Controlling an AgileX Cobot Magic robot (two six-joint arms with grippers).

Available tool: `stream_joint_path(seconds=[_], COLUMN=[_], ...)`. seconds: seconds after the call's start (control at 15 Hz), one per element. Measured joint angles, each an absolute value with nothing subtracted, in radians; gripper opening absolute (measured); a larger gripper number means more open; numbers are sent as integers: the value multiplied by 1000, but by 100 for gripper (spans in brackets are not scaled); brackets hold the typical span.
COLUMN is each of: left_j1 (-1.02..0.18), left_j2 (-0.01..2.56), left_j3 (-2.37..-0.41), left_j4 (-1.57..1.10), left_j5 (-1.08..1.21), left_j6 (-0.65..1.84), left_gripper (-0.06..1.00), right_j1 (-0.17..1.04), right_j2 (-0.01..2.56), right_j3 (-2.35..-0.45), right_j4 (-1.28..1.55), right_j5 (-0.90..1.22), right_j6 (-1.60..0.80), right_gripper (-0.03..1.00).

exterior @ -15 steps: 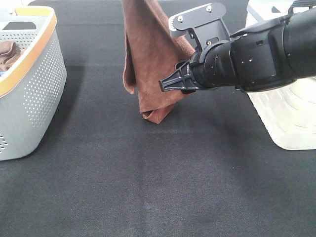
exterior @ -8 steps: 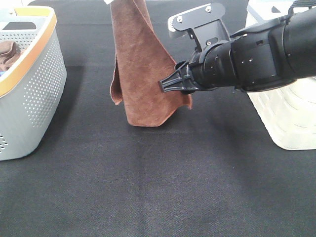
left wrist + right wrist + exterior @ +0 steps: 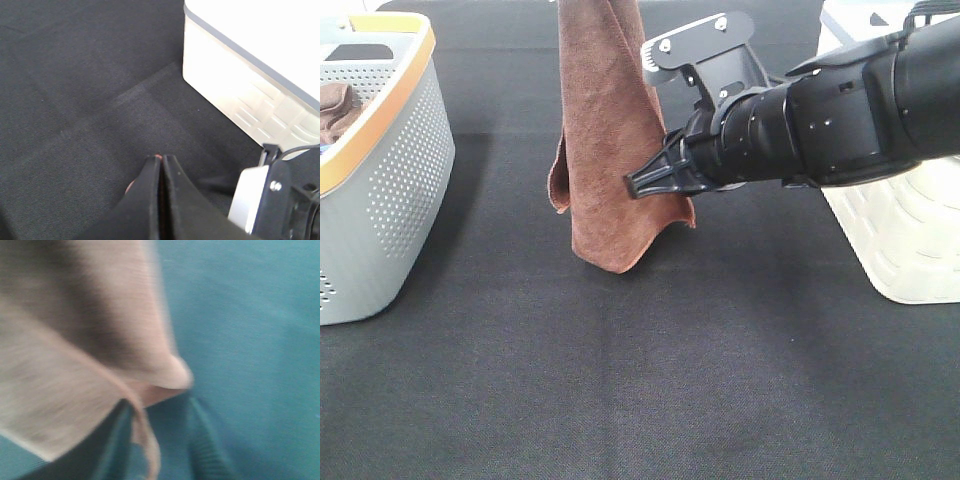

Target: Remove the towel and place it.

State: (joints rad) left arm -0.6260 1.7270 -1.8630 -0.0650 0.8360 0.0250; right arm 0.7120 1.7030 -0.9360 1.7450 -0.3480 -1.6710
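Reddish-brown towel (image 3: 610,150) hung in a long drape over the middle of the bench (image 3: 620,400), its top running out of the high view, between the grey basket (image 3: 400,170) on the left and the white bin (image 3: 910,240) on the right. Left jaws were clenched flat together in their own wrist view, with a thin red sliver pinched at the tips, so I judged they carried the towel from above. Compared with a second back, the drape had swung and reshaped: it had been a narrow fold with a tucked lower tip, then spread wider, and now hung narrower again with its lowest corner pointing down. I could not tell whether that corner cleared the bench. The right arm (image 3: 840,120) had pushed further left, and its tip still overlapped the towel's right-hand part, as it had before. Its wrist view was smeared by motion; it showed the hem running down between the two fingers (image 3: 117,440), but I could not tell whether the right jaws had bitten or were only straddling the cloth. A darker cloth (image 3: 335,110) sat in the basket, untouched. My reading: this was a second grab on the free edge, so that the towel could be spread and laid down, with placement not yet begun.
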Motion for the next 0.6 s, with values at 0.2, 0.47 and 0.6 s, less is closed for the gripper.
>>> stream_joint_path(seconds=[0.2,0.47,0.6], left_j1=[-626,-626,-626], left_j2=[1727,1727,1727], left_j3=[-1863,-1863,-1863], left_j4=[-65,-29,51], left_j5=[836,810,807], left_j6=[25,25,8], left_gripper=[0,0,0], right_j1=[712,712,712], right_j2=[1703,1687,1636], right_j3=[-936,-935,-934], right_j4=[1745,1745,1745], right_j5=[-320,-317,-317], right_j6=[-1687,-1763,-1788], right_gripper=[1,0,0])
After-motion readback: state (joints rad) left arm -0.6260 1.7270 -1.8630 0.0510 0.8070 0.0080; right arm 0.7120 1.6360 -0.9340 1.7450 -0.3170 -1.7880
